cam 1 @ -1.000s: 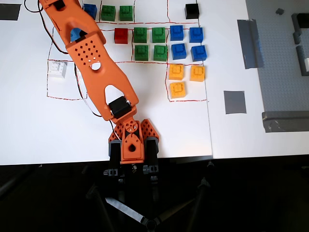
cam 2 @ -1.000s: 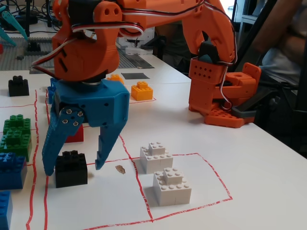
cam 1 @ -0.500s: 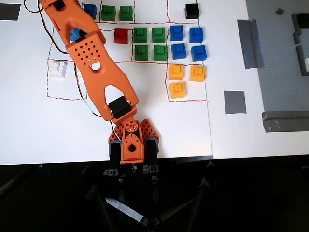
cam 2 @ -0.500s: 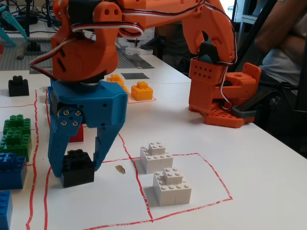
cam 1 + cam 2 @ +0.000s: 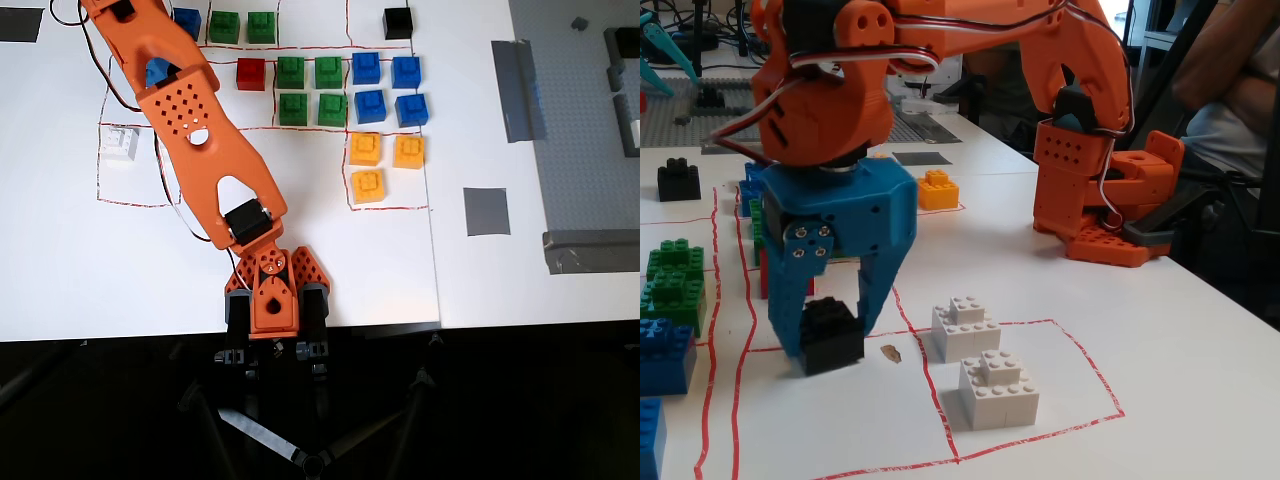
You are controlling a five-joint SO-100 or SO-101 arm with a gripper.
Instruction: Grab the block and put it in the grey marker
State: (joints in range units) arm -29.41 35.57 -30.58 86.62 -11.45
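Observation:
In the fixed view my blue gripper (image 5: 830,335) is shut on a black studded block (image 5: 836,347) inside the red-lined cell at the left. The block sits at or just above the white table; I cannot tell which. From overhead the orange arm (image 5: 190,120) covers both the gripper and that block. A second black block (image 5: 398,22) stands alone at the top of the overhead view and shows far left in the fixed view (image 5: 678,180). The grey marker (image 5: 486,211) is a flat square patch at the right, and shows as a thin dark patch (image 5: 920,158) far back in the fixed view.
Two white bricks (image 5: 965,328) (image 5: 997,388) lie just right of the gripper. Red (image 5: 251,73), green (image 5: 310,90), blue (image 5: 388,88) and yellow (image 5: 385,160) bricks fill the red-lined cells. A grey tape strip (image 5: 517,90) and grey baseplate (image 5: 590,120) lie at the right. The arm base (image 5: 272,295) is bottom centre.
The open jaws dropped around the black block and shut on it. Gripper and block then shifted right in the fixed view, and the block looks slightly raised.

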